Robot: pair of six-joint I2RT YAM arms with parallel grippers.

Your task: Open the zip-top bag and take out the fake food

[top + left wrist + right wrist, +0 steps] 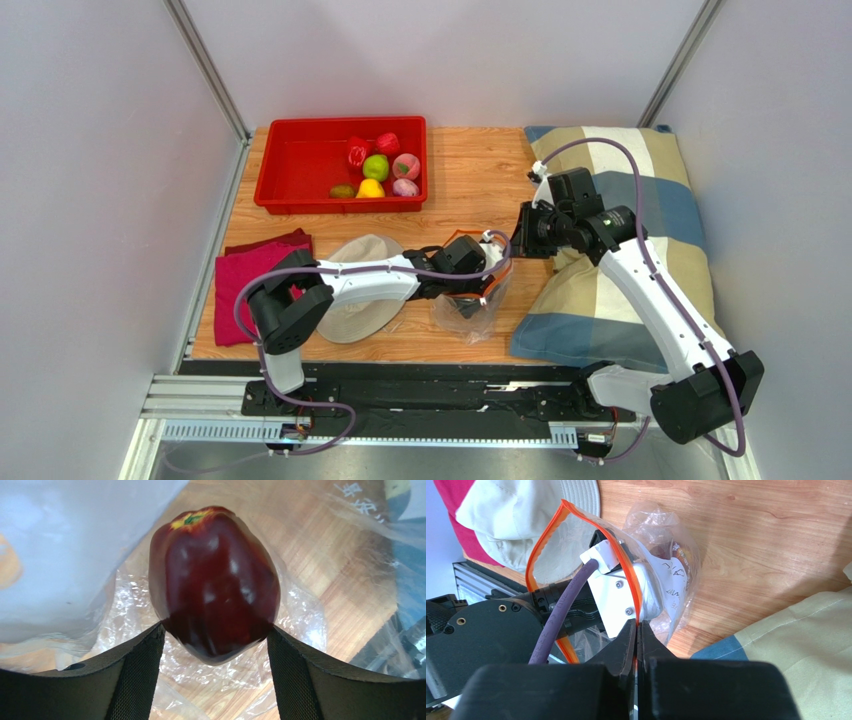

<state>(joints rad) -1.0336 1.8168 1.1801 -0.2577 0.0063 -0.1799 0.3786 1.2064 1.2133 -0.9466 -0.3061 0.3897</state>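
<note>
From above, the clear crinkly plastic zip-top bag (470, 312) is hiding the left gripper (217, 630). The glossy dark maroon toy fruit (215, 575) is blurring at its lower end between the black fingers (142, 670), so contact is looking likely, not certain. Scrawl on the small white label (674, 582) is reading too small.

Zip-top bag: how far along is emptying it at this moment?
Done: the zip-top bag is open, and several fake food pieces lie in the red bin. In hand: the right tool pinches the orange zipper strip, holding the mouth open, while the left tool, inside the bag, is closing on a maroon fruit. Remaining: lift that fruit out.
</note>
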